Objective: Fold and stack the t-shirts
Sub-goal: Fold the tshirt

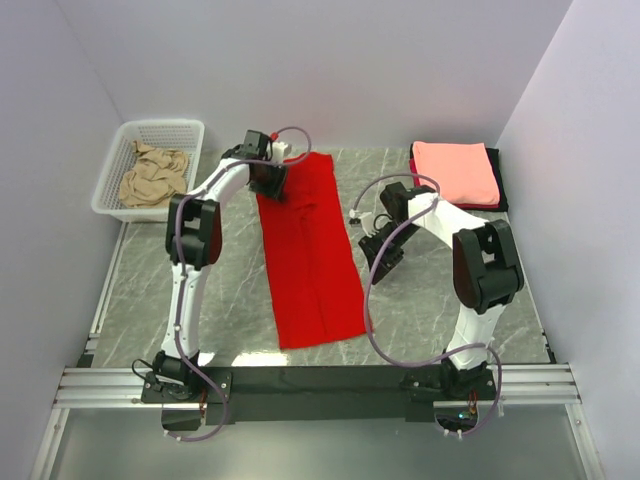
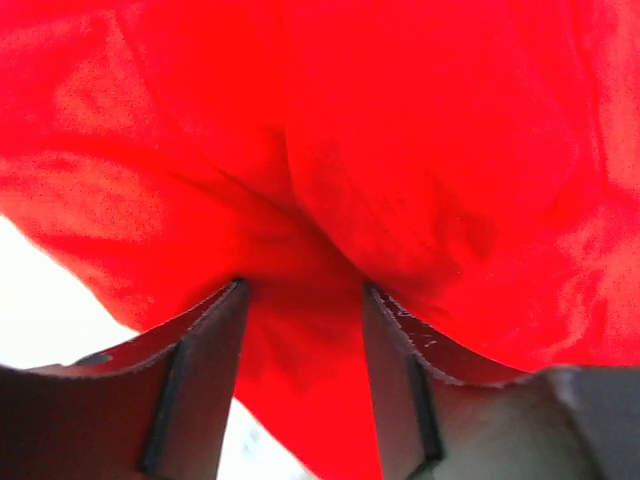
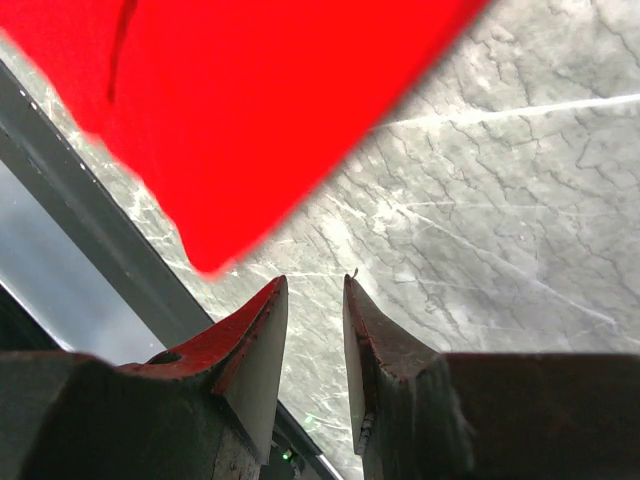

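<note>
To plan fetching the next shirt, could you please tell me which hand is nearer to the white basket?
Left. The left hand sits at the red t-shirt's far end, just right of the basket; the right hand is beyond the shirt's other side.

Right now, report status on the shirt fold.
Left gripper at far corner of red t-shirt, cloth between jaws, grip unclear. Right gripper open, empty, beside it. Shirt lies in long strip. Nothing blocking.
</note>
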### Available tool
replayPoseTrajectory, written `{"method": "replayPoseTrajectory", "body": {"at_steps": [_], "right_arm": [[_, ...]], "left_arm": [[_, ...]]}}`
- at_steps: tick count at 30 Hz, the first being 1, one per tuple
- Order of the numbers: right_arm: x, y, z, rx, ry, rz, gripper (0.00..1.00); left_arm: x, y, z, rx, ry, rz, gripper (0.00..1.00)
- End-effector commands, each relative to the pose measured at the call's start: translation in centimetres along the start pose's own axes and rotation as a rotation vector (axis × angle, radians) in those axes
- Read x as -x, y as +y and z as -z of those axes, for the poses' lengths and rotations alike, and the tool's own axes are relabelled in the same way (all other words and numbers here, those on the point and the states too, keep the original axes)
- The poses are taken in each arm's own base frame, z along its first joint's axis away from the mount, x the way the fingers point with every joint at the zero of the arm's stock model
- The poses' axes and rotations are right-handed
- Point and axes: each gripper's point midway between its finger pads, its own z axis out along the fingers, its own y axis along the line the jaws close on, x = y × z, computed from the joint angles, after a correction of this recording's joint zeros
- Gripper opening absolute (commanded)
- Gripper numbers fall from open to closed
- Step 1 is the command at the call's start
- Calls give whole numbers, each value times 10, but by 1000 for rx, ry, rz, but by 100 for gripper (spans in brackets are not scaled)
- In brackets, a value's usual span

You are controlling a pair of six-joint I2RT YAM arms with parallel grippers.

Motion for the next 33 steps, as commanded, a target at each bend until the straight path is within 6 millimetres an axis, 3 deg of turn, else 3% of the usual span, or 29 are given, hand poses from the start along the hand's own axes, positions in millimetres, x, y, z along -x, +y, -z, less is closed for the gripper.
{"method": "replayPoseTrajectory", "body": {"at_steps": [1, 5, 8, 11, 14, 15, 17, 18, 20, 21, 23, 26, 27, 29, 30, 32, 33], "right_arm": [[8, 2, 5, 7, 2, 28, 36], [18, 0, 1, 4, -13, 14, 35], [26, 3, -7, 6, -16, 13, 34], [36, 12, -12, -8, -39, 35, 33], [44, 24, -14, -9, -82, 62, 35], [53, 27, -6, -32, -132, 97, 38], [53, 36, 3, -62, -168, 158, 45], [54, 36, 7, -82, -184, 218, 45], [48, 45, 14, -108, -202, 309, 46], [46, 42, 14, -143, -193, 370, 46], [37, 41, 4, -166, -153, 413, 44], [33, 45, -21, -168, -80, 431, 38], [36, 49, -29, -165, -76, 428, 36], [34, 48, -43, -170, -44, 416, 33], [34, 49, -47, -173, -38, 407, 31], [27, 50, -59, -175, -10, 406, 30], [24, 52, -63, -175, 4, 404, 29]], "left_arm": [[20, 21, -16, 67, -17, -88, 57], [44, 39, -22, 142, -96, -175, 63], [64, 39, -17, 138, -175, -202, 68], [97, 30, 13, 63, -324, -174, 70], [127, 21, 68, -33, -494, -152, 76], [133, 5, 95, -119, -542, -147, 78], [145, 2, 131, -173, -632, -157, 79], [143, -12, 158, -241, -664, -167, 81], [139, -15, 184, -265, -692, -184, 82], [129, -23, 204, -278, -699, -218, 82], [103, -29, 214, -283, -654, -243, 82], [47, -47, 231, -283, -613, -351, 80], [15, -54, 237, -273, -594, -391, 79], [-17, -61, 243, -262, -573, -423, 78], [-48, -68, 247, -267, -547, -447, 77], [-76, -77, 253, -283, -527, -481, 77], [-100, -84, 257, -292, -504, -501, 76]]}}
